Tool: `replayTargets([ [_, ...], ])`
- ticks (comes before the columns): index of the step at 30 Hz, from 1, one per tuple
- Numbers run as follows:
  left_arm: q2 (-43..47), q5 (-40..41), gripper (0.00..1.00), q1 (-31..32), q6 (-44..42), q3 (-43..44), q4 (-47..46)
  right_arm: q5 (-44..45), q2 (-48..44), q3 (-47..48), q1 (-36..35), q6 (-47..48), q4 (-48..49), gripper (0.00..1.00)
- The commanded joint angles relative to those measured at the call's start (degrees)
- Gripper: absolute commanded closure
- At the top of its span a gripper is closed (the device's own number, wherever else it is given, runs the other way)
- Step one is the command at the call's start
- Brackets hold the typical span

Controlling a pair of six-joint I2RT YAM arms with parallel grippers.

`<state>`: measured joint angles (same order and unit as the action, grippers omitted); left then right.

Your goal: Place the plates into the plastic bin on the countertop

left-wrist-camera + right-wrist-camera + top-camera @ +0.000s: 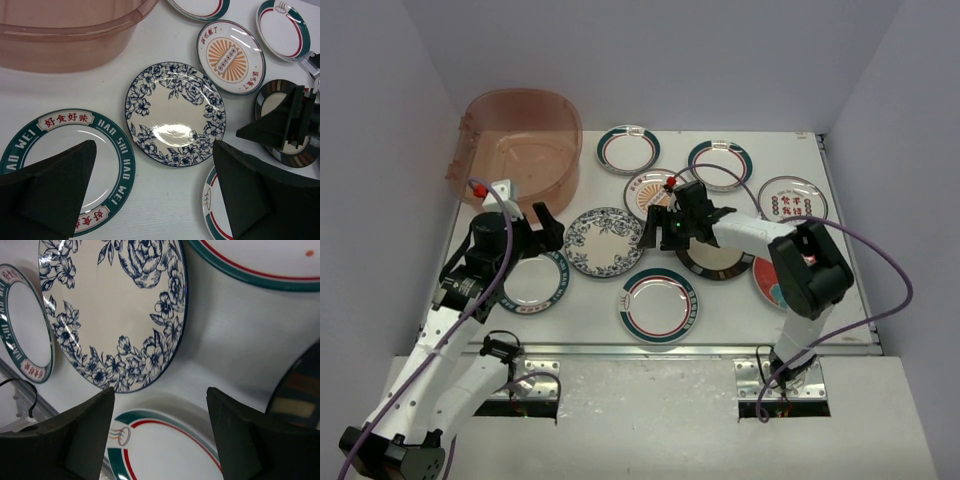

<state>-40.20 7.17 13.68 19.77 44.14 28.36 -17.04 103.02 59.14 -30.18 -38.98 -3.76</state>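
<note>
From above, the right arm (750, 228) hides much of the black-gold plate (722, 264) and most of the teal-red plate (764, 287), while the left wrist view crops the plastic bin (65, 45) at its top edge.

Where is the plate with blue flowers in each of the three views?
Top external: the blue flower plate lies left of centre.
Left wrist: the plate fills the middle.
Right wrist: the plate is upper left, cut by the top edge.
Shared landmark: the green-rimmed lettered plate beside it.
</note>
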Motion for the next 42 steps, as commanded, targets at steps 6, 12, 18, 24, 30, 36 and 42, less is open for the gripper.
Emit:
replayTargets([
  [6,0.64,-2.33,0.0,-0.67,-0.79,-0.19,-3.13,1.1,11.66,6.34,-1.11,-5.56,8.85,0.38],
  [12,0.3,-3.89,0.0,-0.67,-1.05,-0.37,-3.56,0.77,13.93,3.9,-1.02,-11.91,13.8,0.59],
  [18,0.52,-4.06,0.0,-0.58,-1.05,-0.37,-3.63,2.07,15.1,1.95,-0.56,-16.03,16.48,0.78],
  [24,0.82,-5.67,0.0,-0.58,-1.4,-0.61,-4.21,0.46,13.66,-3.43,0.56,-23.18,25.01,1.0],
  [30,1.79,-4.97,0.0,-0.58,-1.32,-0.55,-4.05,0.05,2.84,-8.45,2.01,-26.06,29.75,1.0],
  [36,2.42,-5.23,0.0,-0.58,-1.13,-0.37,-4.1,-7.28,-4.13,-7.8,4.94,-27.59,31.38,1.0],
  [42,0.9,-8.64,0.0,-0.58,1.84,0.75,-4.2,-16.18,-11.05,-11.29,8.29,-30.41,34.46,1.0],
])
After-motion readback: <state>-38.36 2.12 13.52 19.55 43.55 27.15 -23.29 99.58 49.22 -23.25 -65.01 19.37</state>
